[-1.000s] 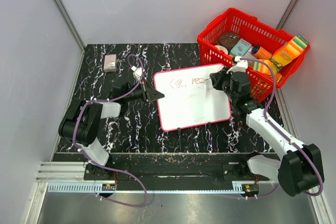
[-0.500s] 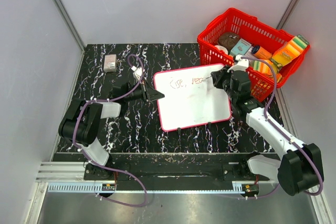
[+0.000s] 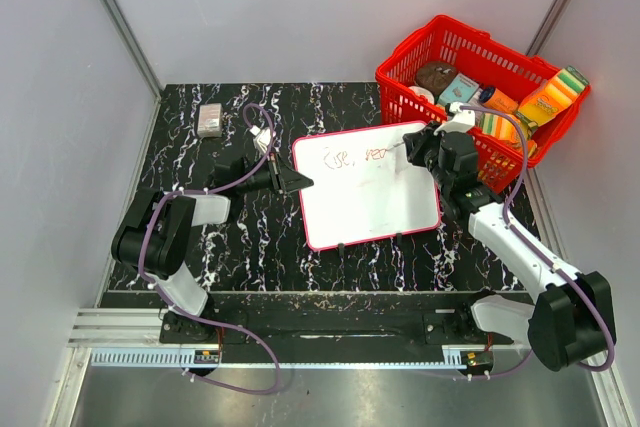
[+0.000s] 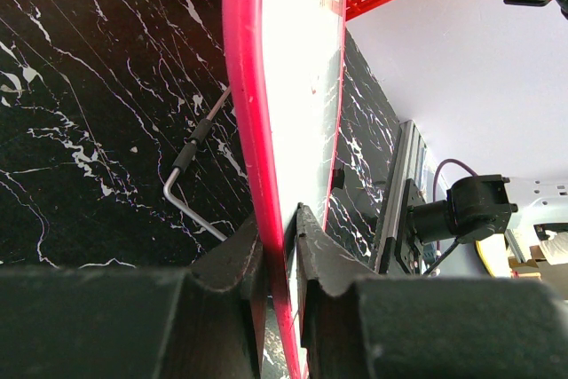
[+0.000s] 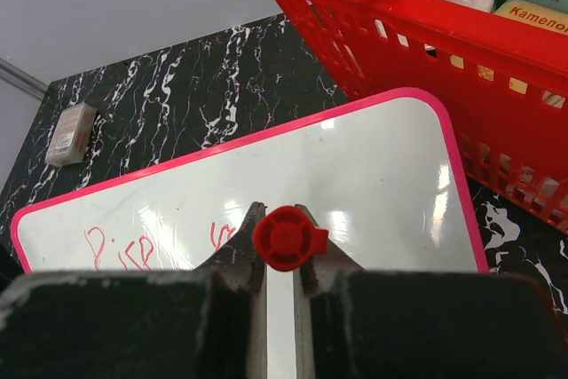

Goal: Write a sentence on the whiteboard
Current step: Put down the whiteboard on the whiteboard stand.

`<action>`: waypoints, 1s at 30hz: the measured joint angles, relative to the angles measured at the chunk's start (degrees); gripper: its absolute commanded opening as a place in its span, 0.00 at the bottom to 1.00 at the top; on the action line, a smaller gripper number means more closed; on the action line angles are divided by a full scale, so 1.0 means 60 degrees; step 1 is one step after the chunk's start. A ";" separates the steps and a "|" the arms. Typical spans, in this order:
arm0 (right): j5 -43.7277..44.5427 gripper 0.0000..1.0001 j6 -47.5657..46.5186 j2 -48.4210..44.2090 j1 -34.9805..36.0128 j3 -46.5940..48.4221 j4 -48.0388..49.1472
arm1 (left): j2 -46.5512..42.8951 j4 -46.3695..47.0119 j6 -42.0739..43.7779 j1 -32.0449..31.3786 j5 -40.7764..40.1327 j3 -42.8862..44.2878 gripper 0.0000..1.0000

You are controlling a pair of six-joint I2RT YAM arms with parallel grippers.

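Desk point(image 3: 250, 247): black with white marbling; both arms are bolted at its near edge.
Left end effector point(image 3: 296, 181) point(image 4: 278, 219): nearly closed, with only a narrow gap. The jaws pinch the left rim of the whiteboard, one finger on the face and one on the underside. It reaches in from the left.
Whiteboard point(image 3: 370, 197) point(image 4: 297, 42) point(image 5: 355, 184): in the middle of the desk, between the two end effectors. It is white with a thin red rim and rounded corners. Its slightly longer side runs left to right, with the right end swung a little to the far side. Its far right corner sits just beside the basket.
Metal rod point(image 4: 191, 179): thin and bent, underneath the whiteboard. Whether it touches the board cannot be told.
Right end effector point(image 3: 408, 150) point(image 5: 280, 210): almost closed, gripping a marker between its fingers, above the far right part of the whiteboard.
Marker point(image 5: 286, 238): red. Its butt end faces the wrist camera and its long axis points down and left toward the board. The tip is hidden.
Sentence point(image 3: 355, 156) point(image 5: 120, 248): red cursive, two short words in one row along the far edge, reading left to right. The second word ends near the right end effector.
Basket point(image 3: 400, 97) point(image 5: 426, 51): red plastic, at the far right corner, holding packaged goods.
Small block point(image 3: 210, 119) point(image 5: 68, 132): pale and rectangular, at the far left of the desk, well apart from the board.
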 measured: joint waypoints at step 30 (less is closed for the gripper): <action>-0.0076 0.00 0.0004 -0.0382 -0.0004 -0.0390 -0.0208 | 0.0000 0.0000 0.0018 -0.0007 -0.0004 0.0000 0.00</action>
